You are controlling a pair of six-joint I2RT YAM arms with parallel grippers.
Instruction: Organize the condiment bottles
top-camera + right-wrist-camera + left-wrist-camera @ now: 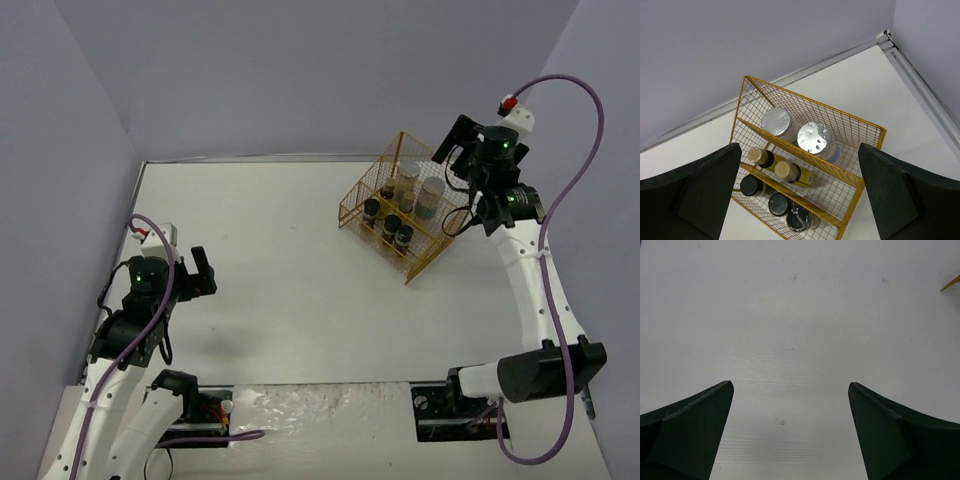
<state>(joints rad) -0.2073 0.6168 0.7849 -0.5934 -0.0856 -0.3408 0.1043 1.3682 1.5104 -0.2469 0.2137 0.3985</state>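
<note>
On the desk (280, 280), the gold wire basket (815, 104) held two silver-lidded jars (812, 137), two slim yellow-labelled bottles (790, 172) and three black-capped jars (779, 204), label writing unreadable, while the right pincer (799, 147) above and left pincer (790, 385) well apart both stood spread.

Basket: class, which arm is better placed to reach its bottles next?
Right. The right hand, open, hovers above the basket and bottles; the left hand, also open, sits far across the table.

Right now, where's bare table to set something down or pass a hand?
Free: table between left gripper and gold wire basket, plus the far strip left of the basket. Crowded: the basket itself, holding seven condiment bottles, right gripper open above it.
</note>
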